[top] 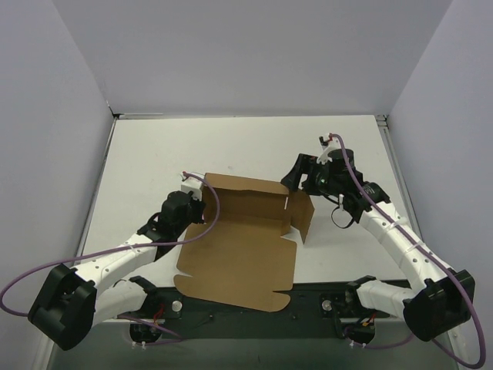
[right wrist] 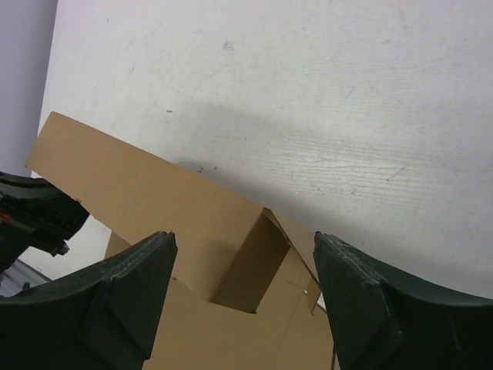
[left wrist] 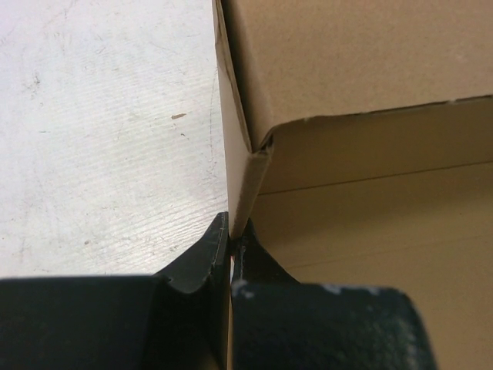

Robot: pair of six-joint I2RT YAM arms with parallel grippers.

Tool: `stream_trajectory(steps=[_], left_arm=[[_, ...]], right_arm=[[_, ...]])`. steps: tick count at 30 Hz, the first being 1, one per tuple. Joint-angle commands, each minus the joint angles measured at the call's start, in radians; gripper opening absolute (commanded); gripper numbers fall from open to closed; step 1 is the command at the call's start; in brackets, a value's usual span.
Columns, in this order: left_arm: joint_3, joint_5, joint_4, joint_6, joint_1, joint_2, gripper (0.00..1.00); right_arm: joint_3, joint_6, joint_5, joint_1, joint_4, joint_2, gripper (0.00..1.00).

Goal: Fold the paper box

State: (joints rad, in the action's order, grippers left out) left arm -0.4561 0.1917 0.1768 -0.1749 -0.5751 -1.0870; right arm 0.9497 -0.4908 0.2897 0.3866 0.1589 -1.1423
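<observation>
My left gripper (left wrist: 231, 235) clamps the box (top: 239, 247), right gripper (right wrist: 243, 243) wide open; tug crooked and it probably creases wrong or slips.

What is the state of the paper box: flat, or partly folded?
Partly folded. The paper box has its far wall and right flap standing, while the near panel lies flat. The left tool pinches its left wall.
</observation>
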Motion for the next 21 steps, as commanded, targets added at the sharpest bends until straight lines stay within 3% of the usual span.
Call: stream_trajectory(steps=[1, 17, 20, 21], left_arm=[[-0.006, 0.006, 0.027, 0.012, -0.009, 0.012, 0.0], [-0.058, -0.001, -0.04, -0.026, -0.028, -0.004, 0.0], [-0.075, -0.017, -0.072, -0.04, -0.034, -0.001, 0.14], [-0.088, -0.027, -0.08, -0.043, -0.035, 0.009, 0.31]], right_arm=[[-0.016, -0.052, 0.031, -0.005, -0.075, -0.007, 0.74], [-0.092, -0.011, -0.09, 0.047, 0.007, -0.011, 0.56], [-0.101, -0.002, -0.125, 0.047, 0.01, -0.013, 0.52], [-0.103, 0.003, -0.142, 0.047, 0.008, -0.01, 0.52]])
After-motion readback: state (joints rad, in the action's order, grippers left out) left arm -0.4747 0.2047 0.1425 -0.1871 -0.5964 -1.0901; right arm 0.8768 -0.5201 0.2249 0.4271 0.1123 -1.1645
